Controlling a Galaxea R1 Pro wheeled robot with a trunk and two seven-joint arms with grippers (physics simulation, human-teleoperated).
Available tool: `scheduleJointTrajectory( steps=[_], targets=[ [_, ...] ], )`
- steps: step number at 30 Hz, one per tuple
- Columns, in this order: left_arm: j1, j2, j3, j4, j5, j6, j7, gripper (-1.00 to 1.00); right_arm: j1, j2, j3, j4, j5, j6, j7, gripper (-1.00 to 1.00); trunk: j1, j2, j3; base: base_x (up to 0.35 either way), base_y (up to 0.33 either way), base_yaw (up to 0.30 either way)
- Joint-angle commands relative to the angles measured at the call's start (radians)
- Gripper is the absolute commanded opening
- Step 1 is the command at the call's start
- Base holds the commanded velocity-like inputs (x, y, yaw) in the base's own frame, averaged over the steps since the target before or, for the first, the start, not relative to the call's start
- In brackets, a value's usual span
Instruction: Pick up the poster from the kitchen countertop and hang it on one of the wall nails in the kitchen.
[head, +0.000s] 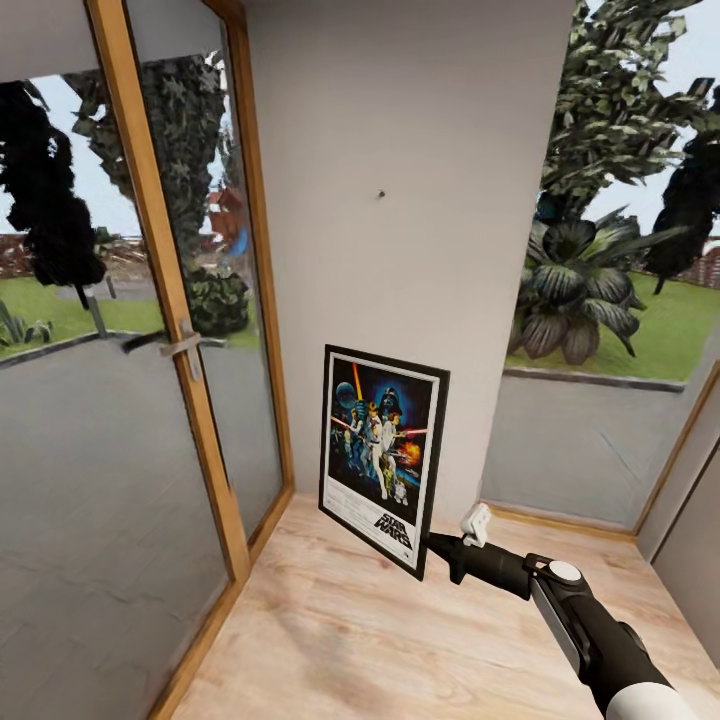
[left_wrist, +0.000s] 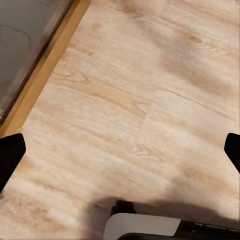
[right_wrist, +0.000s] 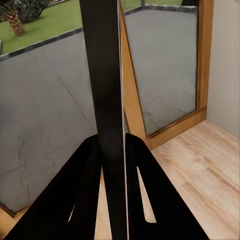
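wall (head: 400, 150): plain grey, one nail (head: 381, 193) | floor (head: 380, 640): pale wood | glass door (head: 180, 300) — wooden frame, garden outside

The right gripper's (head: 428, 545) fingertips are hidden behind the poster's (head: 383, 452) lower corner. In the right wrist view the poster (right_wrist: 105, 100) shows edge-on, its picture side unseen, top cut off. The left gripper's (left_wrist: 120, 150) fingers (left_wrist: 10, 157) are clipped at both picture edges.
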Motion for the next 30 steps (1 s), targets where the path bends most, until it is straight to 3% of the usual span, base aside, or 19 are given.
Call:
scheduleJointTrajectory(
  steps=[1,13,30],
  targets=[
    [0.000,0.000,0.002,0.000,0.010,0.000,-0.006,1.00,-0.001,-0.001,0.003,0.000,-0.012,0.009,0.004,-1.00,0.001,0.000,0.000,0.205,0.307,-0.001],
    [0.001,0.000,0.002,0.000,0.009,-0.005,-0.005,1.00,0.000,-0.001,0.003,0.001,-0.012,0.010,0.005,-1.00,0.001,0.000,0.005,0.260,0.145,-0.088],
    [0.000,0.000,0.002,0.000,0.009,-0.008,-0.005,1.00,0.000,-0.001,0.003,0.000,-0.012,0.010,0.005,-1.00,0.001,0.000,0.023,0.017,0.001,-0.260]
  ],
)
